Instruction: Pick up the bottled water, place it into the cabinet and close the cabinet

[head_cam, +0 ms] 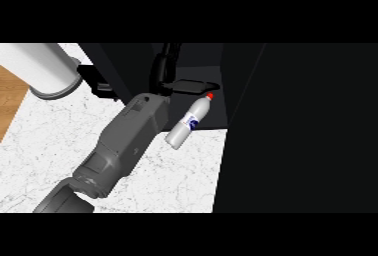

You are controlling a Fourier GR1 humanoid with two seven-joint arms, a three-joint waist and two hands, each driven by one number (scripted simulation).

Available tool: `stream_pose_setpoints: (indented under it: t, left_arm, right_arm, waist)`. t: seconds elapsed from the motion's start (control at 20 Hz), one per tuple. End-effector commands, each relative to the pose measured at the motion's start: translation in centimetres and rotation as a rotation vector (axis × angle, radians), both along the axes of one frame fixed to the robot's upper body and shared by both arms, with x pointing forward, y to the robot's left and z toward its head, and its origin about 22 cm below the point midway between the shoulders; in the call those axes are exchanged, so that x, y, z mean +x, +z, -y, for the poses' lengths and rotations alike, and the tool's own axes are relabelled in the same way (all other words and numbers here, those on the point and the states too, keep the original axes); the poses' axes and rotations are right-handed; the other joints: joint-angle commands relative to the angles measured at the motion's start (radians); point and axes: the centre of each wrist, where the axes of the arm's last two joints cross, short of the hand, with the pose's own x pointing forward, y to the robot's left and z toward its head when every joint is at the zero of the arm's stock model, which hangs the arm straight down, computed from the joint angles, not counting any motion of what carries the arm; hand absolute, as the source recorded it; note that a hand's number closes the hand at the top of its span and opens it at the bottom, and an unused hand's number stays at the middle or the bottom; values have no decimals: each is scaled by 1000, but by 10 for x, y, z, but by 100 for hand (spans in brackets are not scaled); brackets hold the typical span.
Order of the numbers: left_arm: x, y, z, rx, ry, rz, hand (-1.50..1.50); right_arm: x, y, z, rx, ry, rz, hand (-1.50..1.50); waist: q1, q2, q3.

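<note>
**Item 1. Left hand** [167, 67], black, at the end of a grey forearm [129, 135]. The forearm enters from the lower left of the white marble counter [44, 150] and runs up and to the right. The hand lies over the dark opening of the cabinet. It is black against black there, so it cannot be told whether it is open, closed or gripping anything. A flat black piece [196, 85] juts right from the wrist region, ending just beside the bottle's cap. It cannot be told whether the two touch.

**Item 2. Bottled water** [179, 136], a clear plastic bottle with a blue label [190, 120] and a red cap [210, 95].
- Orientation: tilted in view, base toward the lower left and cap toward the upper right.
- Position: just beside the right flank of the forearm. The base end shows over the marble at the cabinet's front edge, and the cap end shows against the dark opening.
- It cannot be told whether the bottle rests on the counter or is held off it.

**Item 3. Black cabinet** [295, 125], a tall dark body. It fills the counter's right side and far edge.

**Item 4. White cylinder with a grey rim** [44, 67], at the counter's far left corner, well apart from the bottle. A small black block [100, 82] sits just beside it.

**Item 5. Brown wooden floor** [11, 95], beyond the counter's left edge.
</note>
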Motion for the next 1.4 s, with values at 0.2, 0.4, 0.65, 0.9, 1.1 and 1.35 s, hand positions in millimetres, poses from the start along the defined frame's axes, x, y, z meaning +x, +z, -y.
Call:
stream_pose_setpoints:
  t: [0.2, 0.4, 0.65, 0.9, 1.1, 1.35]
  left_arm:
    - [-32, -18, 4, -101, -66, -16, -150]
    - [-59, -15, 13, -127, -96, -51, 150]
    - [-91, -28, -4, -98, -100, -61, 150]
    - [-127, -45, -52, -103, -91, -77, 150]
    - [-169, -28, -67, -113, -77, -71, 150]
    - [-187, -25, -112, -107, -26, -44, 150]
  right_arm:
    - [-22, 16, 0, 33, 9, -2, -150]
    - [-21, 17, 3, 5, 5, 6, -150]
    - [-14, 22, -6, -120, 54, 20, -150]
    - [-20, 21, -14, -221, 189, -41, 150]
    - [-23, 24, -22, -190, 253, -111, 150]
    - [-31, 28, -45, -121, 348, -139, 150]
  waist:
    - [42, -15, 0]
    - [60, -22, 1]
    - [69, -18, -1]
    - [63, -17, -1]
    - [68, -17, 0]
    - [49, -11, -1]
